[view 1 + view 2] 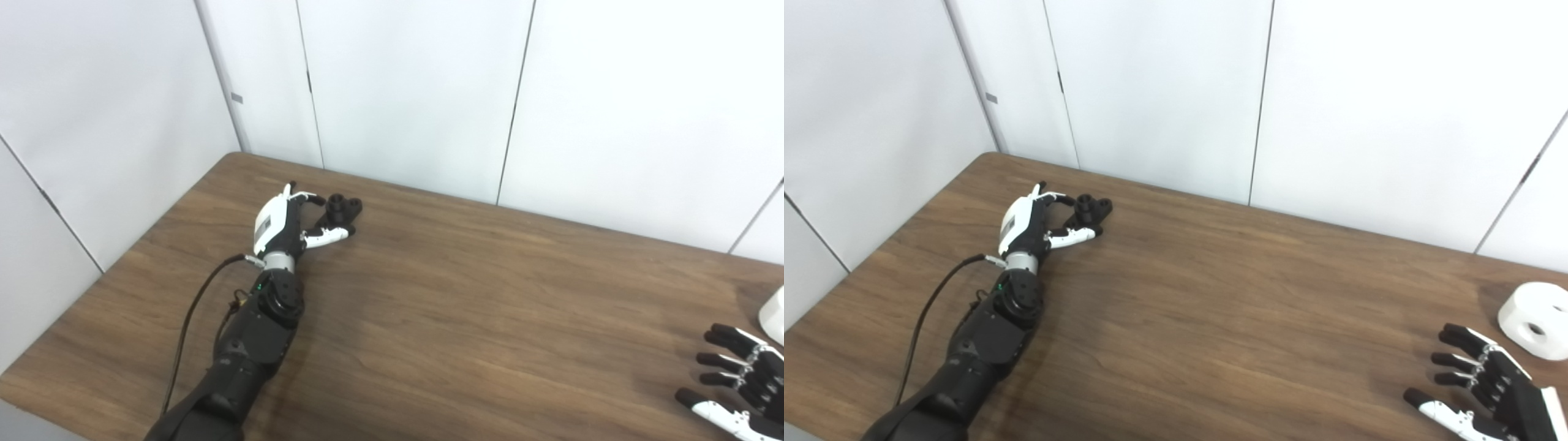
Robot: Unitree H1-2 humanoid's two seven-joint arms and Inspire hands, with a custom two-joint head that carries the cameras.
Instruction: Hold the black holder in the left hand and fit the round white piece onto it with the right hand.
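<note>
Presently: grasp phase | Advice: close left hand squarely around small black plastic holder on brown wooden table, keeping its top exposed | Left hand: fingers curled at holder, grip not yet firm | Right hand: spread, empty, near round white piece, at table's right edge.
</note>
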